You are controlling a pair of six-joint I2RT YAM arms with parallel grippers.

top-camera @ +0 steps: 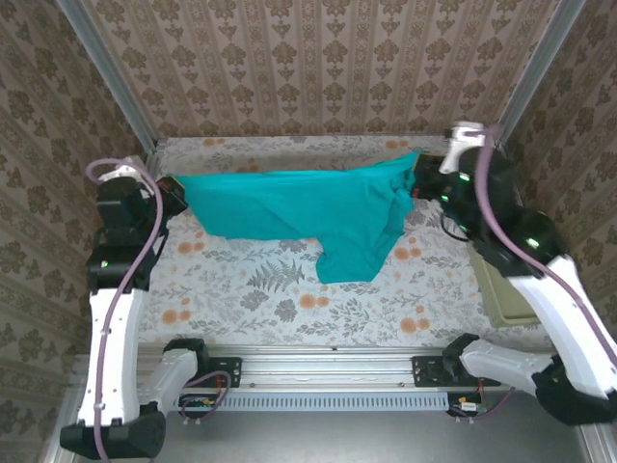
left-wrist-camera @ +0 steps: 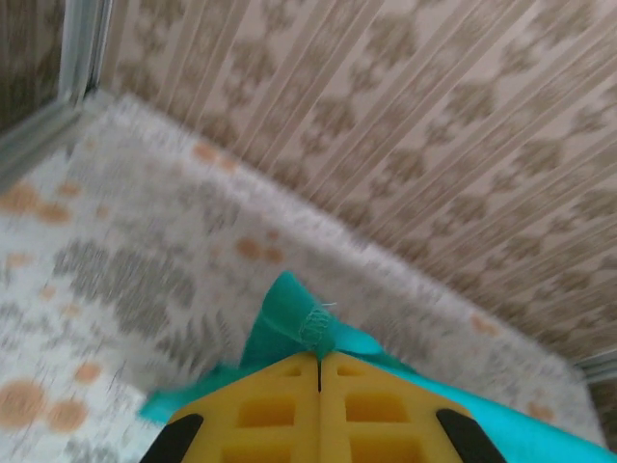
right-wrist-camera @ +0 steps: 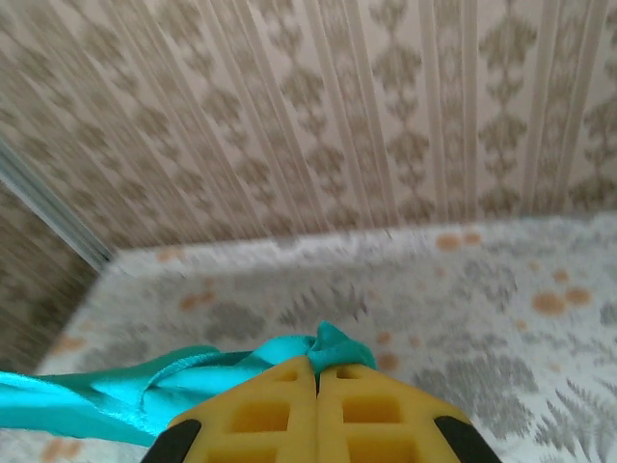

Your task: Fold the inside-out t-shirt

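Observation:
The teal inside-out t-shirt (top-camera: 308, 212) hangs stretched between both arms above the floral table, its lower part drooping toward the middle. My left gripper (top-camera: 174, 190) is shut on the shirt's left corner; in the left wrist view a stitched tip of teal cloth (left-wrist-camera: 313, 323) pokes out between the closed yellow fingers (left-wrist-camera: 265, 405). My right gripper (top-camera: 421, 174) is shut on the shirt's right corner, and a bunched fold of teal cloth (right-wrist-camera: 333, 345) sticks out from its closed yellow fingers (right-wrist-camera: 371, 410). No print shows on the shirt.
A pale yellow basket (top-camera: 506, 294) sits at the table's right edge, partly under the right arm. Patterned walls close in the back and sides. The floral tablecloth (top-camera: 270, 289) lies bare in front of the shirt.

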